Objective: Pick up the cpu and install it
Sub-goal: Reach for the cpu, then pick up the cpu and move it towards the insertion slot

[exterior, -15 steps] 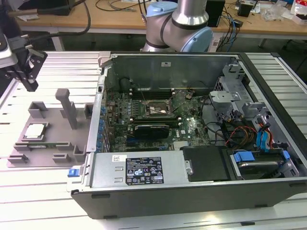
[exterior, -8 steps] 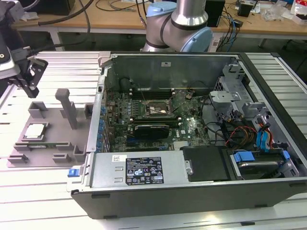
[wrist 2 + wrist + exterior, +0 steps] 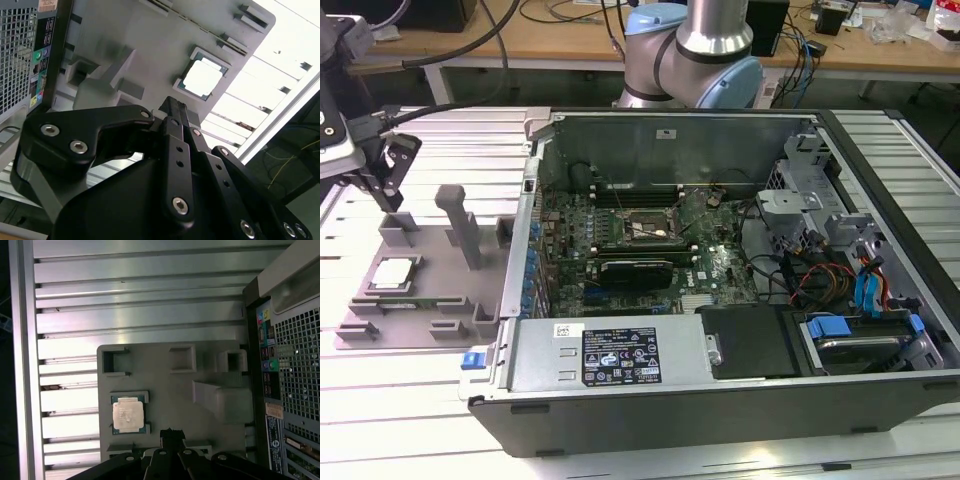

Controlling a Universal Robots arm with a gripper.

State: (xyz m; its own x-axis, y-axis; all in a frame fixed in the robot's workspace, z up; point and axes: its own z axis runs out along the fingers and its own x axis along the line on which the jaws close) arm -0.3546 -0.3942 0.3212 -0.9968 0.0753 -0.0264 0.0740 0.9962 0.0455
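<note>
- Hovering at the exterior view's left, the black robot gripper (image 3: 392, 196) is hanging just over the far edge of the grey plastic fixture tray with upright posts (image 3: 430, 315). The cpu, a small flat square chip with a silver-grey metal top (image 3: 395, 272), is lying flat in a recess of that tray, apart from the gripper. The tray is sitting on the slatted aluminium table (image 3: 400, 410), just beside the open dark desktop computer case (image 3: 720, 410). Inside the case, the black rectangular socket frame (image 3: 645, 228) is sitting on the green motherboard.
- Looking along the gripper (image 3: 175, 106) in the second wrist view, its two black fingers are pressing together with nothing between them. The cpu (image 3: 202, 78) is resting in the tray (image 3: 150, 45) beyond the tips, not touching them.
- Looking down in the first wrist view, the closed, empty gripper (image 3: 170, 432) is pointing at the tray (image 3: 170, 390). The cpu (image 3: 128, 416) is sitting in its square recess near the tips, with the table (image 3: 125, 315) around the tray.
</note>
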